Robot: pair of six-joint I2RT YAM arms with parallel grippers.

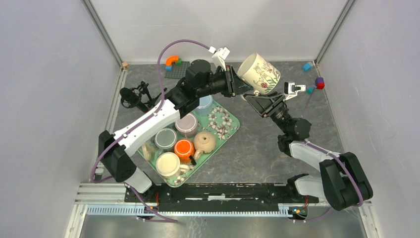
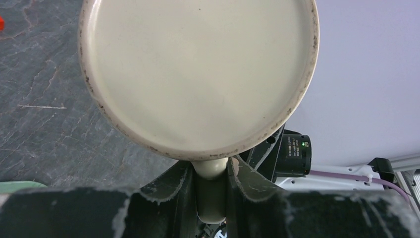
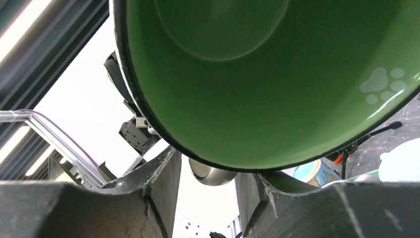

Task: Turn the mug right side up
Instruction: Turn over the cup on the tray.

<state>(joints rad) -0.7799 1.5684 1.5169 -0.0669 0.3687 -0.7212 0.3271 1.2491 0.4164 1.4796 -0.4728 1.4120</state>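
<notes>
The mug (image 1: 260,74), cream with a flower print, is held tilted in the air at the back of the table, its flat base (image 2: 198,74) up and to the left. My left gripper (image 1: 234,82) is shut on its handle (image 2: 210,198), which sits squeezed between the two fingers. My right gripper (image 1: 267,99) is under the mug and looks into its green inside (image 3: 272,74). The handle's end (image 3: 213,176) lies between the right fingers, against the right one, with a bright gap to the left finger (image 3: 163,173).
A floral tray (image 1: 225,126) under the left arm holds several cups, an orange one (image 1: 183,148) and a small teapot (image 1: 204,141). A black stand (image 1: 131,96) is at the left. Toy blocks lie at the back: an orange arch (image 1: 173,60), a blue block (image 1: 307,66), a red-purple cube (image 1: 320,83).
</notes>
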